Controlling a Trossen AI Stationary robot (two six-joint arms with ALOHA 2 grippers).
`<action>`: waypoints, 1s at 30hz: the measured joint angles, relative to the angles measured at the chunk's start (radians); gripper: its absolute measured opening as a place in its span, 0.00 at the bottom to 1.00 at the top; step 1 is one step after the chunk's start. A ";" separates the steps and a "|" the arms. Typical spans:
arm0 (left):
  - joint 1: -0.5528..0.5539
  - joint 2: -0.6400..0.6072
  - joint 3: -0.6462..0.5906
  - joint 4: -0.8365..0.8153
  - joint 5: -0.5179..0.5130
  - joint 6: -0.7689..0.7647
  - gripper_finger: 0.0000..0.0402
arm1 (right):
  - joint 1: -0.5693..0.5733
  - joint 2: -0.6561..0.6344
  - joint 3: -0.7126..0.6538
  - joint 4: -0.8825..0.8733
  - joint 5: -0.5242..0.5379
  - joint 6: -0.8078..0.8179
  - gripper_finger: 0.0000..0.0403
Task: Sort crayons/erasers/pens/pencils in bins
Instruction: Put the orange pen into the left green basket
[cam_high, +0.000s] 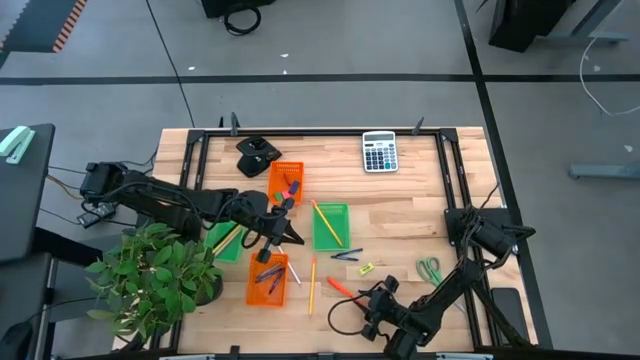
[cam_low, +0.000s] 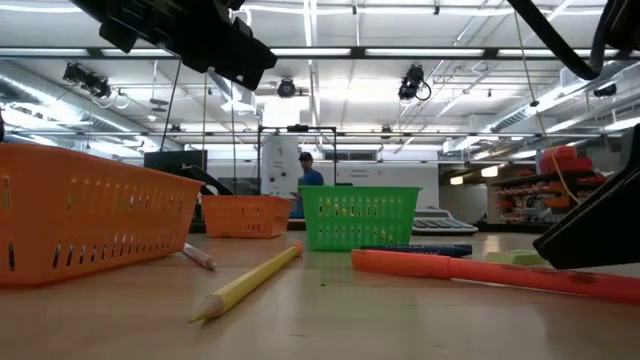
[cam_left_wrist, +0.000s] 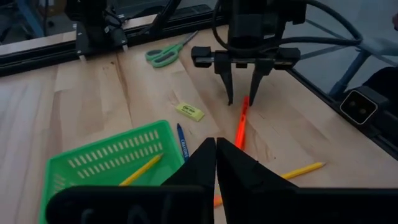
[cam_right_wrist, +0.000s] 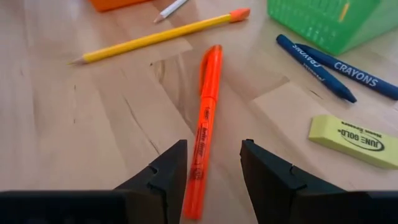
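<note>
1. The right pincer (cam_right_wrist: 210, 180) is open over the tabletop (cam_right_wrist: 74, 124), one finger on each side of the orange pen (cam_right_wrist: 205, 124), holding nothing.
2. The left pincer (cam_left_wrist: 215, 163) is shut and empty, high up to the left of the green bin (cam_left_wrist: 99, 163) near that pen.

Four bins sit on my table: an orange bin (cam_high: 286, 182) with small erasers at the far side, a green bin (cam_high: 330, 226) holding a yellow pencil at centre, a second green bin (cam_high: 224, 240) largely hidden under my left arm, and a near orange bin (cam_high: 267, 280) containing dark pens. Loose on the wood lie a long yellow pencil (cam_right_wrist: 158, 37), an orange pen (cam_right_wrist: 204, 124) flat between my right fingers, two blue crayons (cam_right_wrist: 336, 68) side by side, and a yellow eraser (cam_right_wrist: 352, 140)
</note>
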 joint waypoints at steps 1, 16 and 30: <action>0.003 0.000 0.000 -0.002 0.000 0.000 0.06 | 0.000 0.000 0.000 -0.001 -0.002 -0.013 0.39; 0.008 0.005 0.000 -0.022 -0.001 0.003 0.05 | -0.026 -0.003 -0.018 0.026 -0.102 -0.090 0.39; 0.007 0.005 0.000 -0.022 -0.001 0.003 0.04 | 0.018 -0.004 -0.082 0.081 -0.068 0.014 0.39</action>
